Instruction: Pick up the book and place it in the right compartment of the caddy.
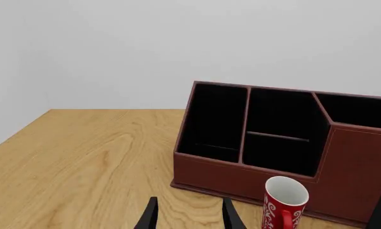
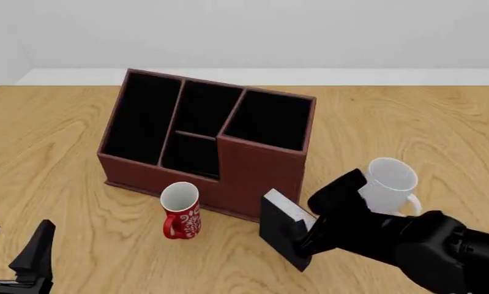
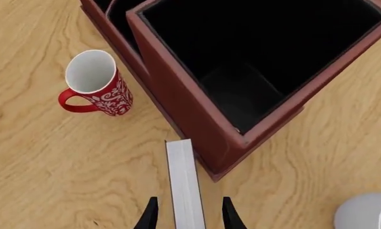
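right gripper (image 3: 187,212) open around the upright book (image 2: 278,229), just off the caddy (image 2: 253,174) front corner; left gripper (image 1: 187,214) spread over bare table (image 1: 82,157).

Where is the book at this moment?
In the front view the book stands upright between the right gripper's fingers, just before the caddy's near right corner, with the red mug to its left.

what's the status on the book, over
Right gripper astride the book, grip not confirmed. Left gripper open, idle. Right compartment empty; red mug beside the caddy.
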`<action>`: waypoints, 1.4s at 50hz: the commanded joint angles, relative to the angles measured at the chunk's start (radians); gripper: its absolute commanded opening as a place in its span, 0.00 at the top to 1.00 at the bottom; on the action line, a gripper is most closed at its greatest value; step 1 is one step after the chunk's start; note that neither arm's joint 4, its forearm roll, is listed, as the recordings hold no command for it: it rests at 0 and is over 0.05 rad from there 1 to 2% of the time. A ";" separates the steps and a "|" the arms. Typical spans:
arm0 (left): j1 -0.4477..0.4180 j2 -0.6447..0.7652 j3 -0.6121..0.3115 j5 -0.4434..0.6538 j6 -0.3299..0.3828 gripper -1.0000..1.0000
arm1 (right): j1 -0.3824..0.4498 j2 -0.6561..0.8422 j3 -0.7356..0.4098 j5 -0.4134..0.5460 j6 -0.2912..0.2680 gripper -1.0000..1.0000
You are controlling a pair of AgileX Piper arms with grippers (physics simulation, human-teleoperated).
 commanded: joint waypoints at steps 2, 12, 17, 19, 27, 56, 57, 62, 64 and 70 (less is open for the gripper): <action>0.000 0.000 0.000 0.000 0.000 0.00 | 0.004 0.056 0.026 -0.055 0.021 0.00; 0.000 0.000 0.000 0.000 0.000 0.00 | 0.009 0.097 0.046 -0.101 0.042 0.00; 0.000 0.000 0.000 0.000 0.000 0.00 | 0.017 0.115 0.062 -0.123 0.059 0.00; 0.000 0.000 0.000 0.000 0.000 0.00 | 0.048 0.118 0.074 -0.130 0.090 1.00; 0.000 0.000 0.000 0.000 0.000 0.00 | 0.076 0.124 0.108 -0.158 0.118 1.00; 0.000 0.000 0.000 0.000 0.000 0.00 | 0.155 -0.146 0.054 0.138 0.156 1.00; 0.000 0.000 0.000 0.000 0.000 0.00 | 0.153 -0.157 0.047 0.152 0.152 1.00; 0.000 0.000 0.000 0.000 0.000 0.00 | 0.155 -0.202 0.008 0.220 0.145 1.00; 0.000 0.000 0.000 0.000 0.000 0.00 | 0.156 -0.222 -0.010 0.250 0.140 1.00; 0.000 0.000 0.000 0.000 0.000 0.00 | 0.164 -0.259 -0.058 0.318 0.136 1.00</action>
